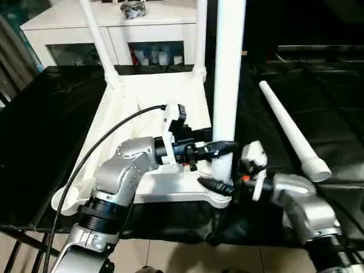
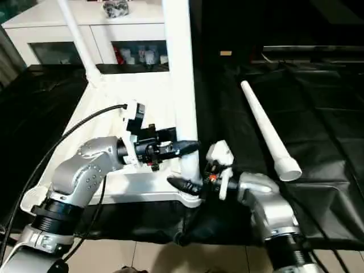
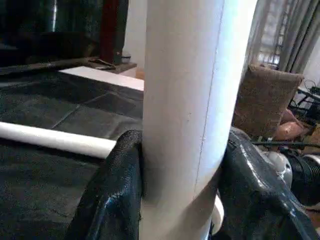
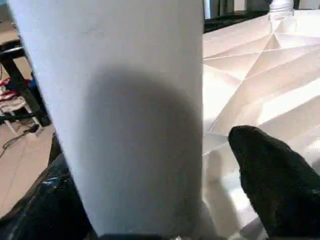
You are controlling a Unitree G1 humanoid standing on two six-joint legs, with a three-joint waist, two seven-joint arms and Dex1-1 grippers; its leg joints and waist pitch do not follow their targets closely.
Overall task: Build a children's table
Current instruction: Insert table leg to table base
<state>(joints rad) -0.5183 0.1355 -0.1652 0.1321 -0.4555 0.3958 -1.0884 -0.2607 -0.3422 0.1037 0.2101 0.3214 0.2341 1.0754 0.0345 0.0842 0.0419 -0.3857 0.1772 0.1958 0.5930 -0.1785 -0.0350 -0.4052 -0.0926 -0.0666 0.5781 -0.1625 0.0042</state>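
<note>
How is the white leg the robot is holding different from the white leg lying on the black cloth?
The held leg stands upright at the tabletop's near corner; the loose leg lies flat on the black cloth. The left tool and right tool are at the held leg; nothing touches the loose leg. Both are white tubes.

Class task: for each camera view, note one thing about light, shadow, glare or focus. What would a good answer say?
Left wrist view: glare shines on the black fingers of the left claw around the upright leg.
Right wrist view: a soft dark shadow lies across that leg.
Left eye view: the black table cover shows pale sheen, and the cabinet looks brightly lit.
</note>
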